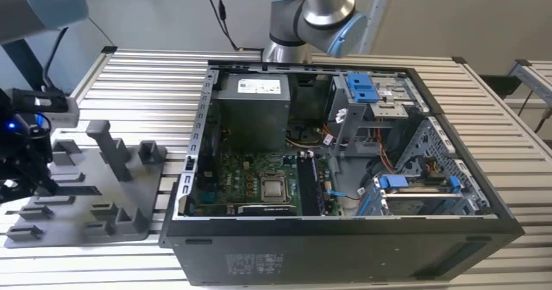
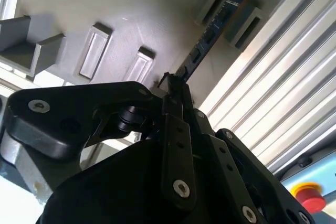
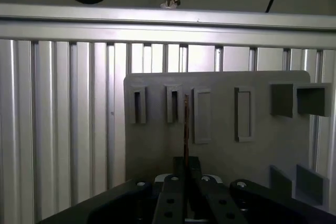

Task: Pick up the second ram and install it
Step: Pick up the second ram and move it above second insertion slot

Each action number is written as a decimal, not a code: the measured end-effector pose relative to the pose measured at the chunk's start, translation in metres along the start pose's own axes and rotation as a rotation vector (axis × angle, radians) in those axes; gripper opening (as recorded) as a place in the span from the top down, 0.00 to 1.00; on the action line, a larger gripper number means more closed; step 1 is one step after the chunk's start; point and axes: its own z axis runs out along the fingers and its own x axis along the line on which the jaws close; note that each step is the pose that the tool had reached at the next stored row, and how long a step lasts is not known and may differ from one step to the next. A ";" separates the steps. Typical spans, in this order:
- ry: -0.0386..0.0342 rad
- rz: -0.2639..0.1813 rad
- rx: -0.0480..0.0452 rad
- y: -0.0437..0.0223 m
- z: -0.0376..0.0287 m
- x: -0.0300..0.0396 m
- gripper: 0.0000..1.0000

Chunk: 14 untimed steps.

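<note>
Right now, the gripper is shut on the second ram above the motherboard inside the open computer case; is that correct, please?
Not quite: the gripper is shut on the second ram above the grey holder plate, outside the computer case, as both wrist views show.

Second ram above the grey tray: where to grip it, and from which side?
Best pinch the flat faces at the top edge, coming down from above. The second ram is held above the grey holder blocks, with neither end in a slot. The gripper is closed across it that way.
</note>
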 end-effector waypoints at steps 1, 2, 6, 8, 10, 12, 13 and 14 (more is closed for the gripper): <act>0.0000 0.001 0.0001 0.0000 -0.0005 0.0000 0.86; 0.0000 0.002 0.0001 0.0000 -0.0015 -0.0001 0.86; 0.0000 0.003 0.0001 0.0000 -0.0041 -0.0002 0.86; -0.0001 0.004 0.0001 0.0001 -0.0064 -0.0004 0.86; -0.0001 0.005 0.0002 0.0002 -0.0080 -0.0004 0.86; -0.0001 0.005 0.0003 0.0002 -0.0104 -0.0006 0.86; 0.0000 0.005 0.0001 0.0002 -0.0114 -0.0007 0.86; -0.0001 0.005 0.0003 0.0002 -0.0124 -0.0007 0.86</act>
